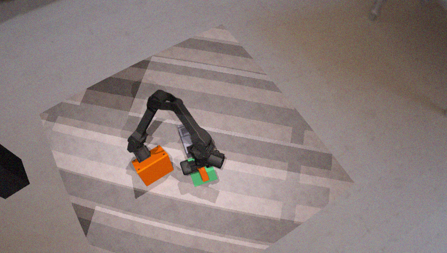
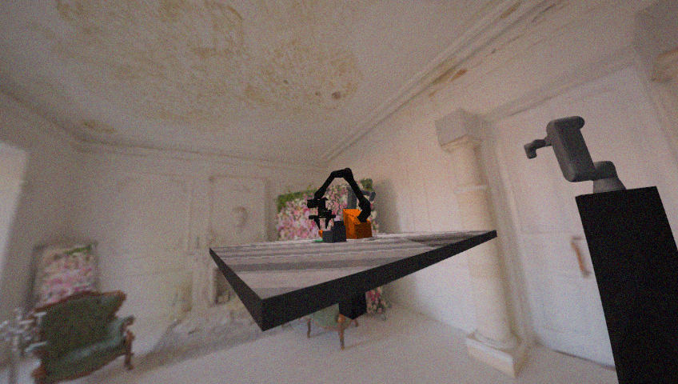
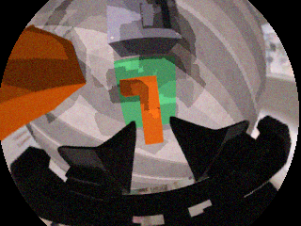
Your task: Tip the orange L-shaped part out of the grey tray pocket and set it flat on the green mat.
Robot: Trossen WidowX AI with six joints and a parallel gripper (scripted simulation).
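Orange L-shaped part (image 1: pixel 203 174) (image 2: pixel 321 234) (image 3: pixel 151 109), over green mat (image 1: pixel 198 181) (image 2: pixel 318 241) (image 3: pixel 167 89)
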